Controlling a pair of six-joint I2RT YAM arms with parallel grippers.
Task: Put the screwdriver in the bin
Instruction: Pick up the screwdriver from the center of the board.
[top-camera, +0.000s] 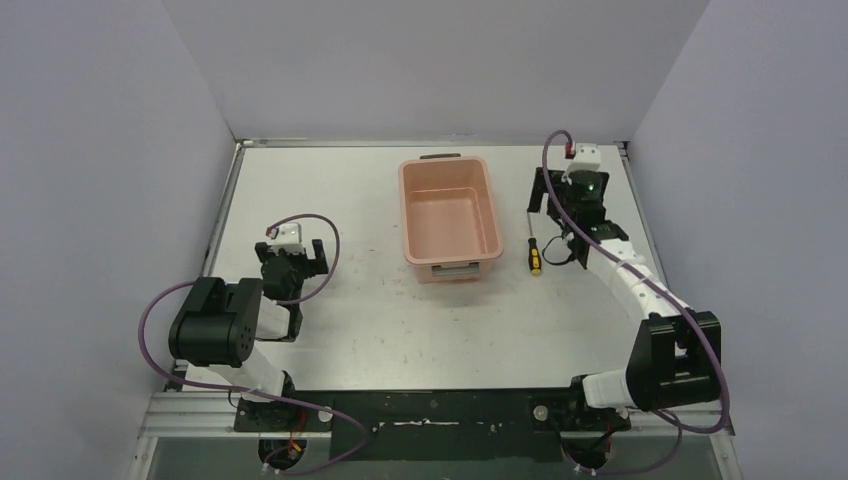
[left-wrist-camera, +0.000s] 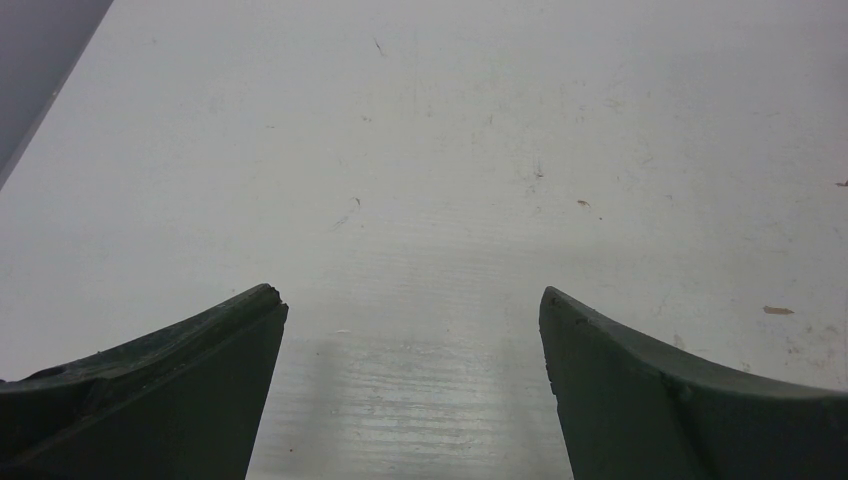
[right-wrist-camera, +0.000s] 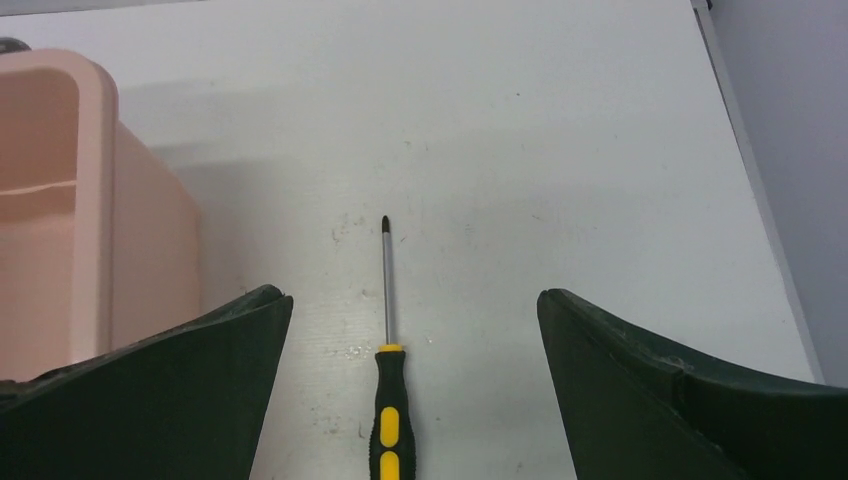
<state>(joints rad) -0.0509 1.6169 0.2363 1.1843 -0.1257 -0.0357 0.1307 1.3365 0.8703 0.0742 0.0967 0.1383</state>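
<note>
My right claw (top-camera: 560, 205) hangs over the screwdriver (top-camera: 533, 252), its jaws spread as wide as they go and gripping nothing. In my right wrist view the screwdriver (right-wrist-camera: 386, 400) lies flat on the white table (right-wrist-camera: 560, 150), in the gap between my two dark fingers (right-wrist-camera: 180, 390) and nearer the left one. Its thin shaft points to 12 o'clock and its black-and-yellow handle to 6. Neither finger touches it.

From above, the screwdriver lies just off the 3 o'clock side of the pink bin (top-camera: 494, 210), near the bin's near right corner and apart from it. The bin stands upright in the middle of the table (top-camera: 400, 320), toward 12 o'clock, with nothing in it. In my right wrist view its wall (right-wrist-camera: 60, 230) shows at 9 o'clock.

My left claw (top-camera: 293, 262) is well away at 9 o'clock of the bin, over bare table. Its jaws are also wide apart, and my left wrist view shows only scuffed tabletop (left-wrist-camera: 420, 180) between the fingers (left-wrist-camera: 170, 390).
</note>
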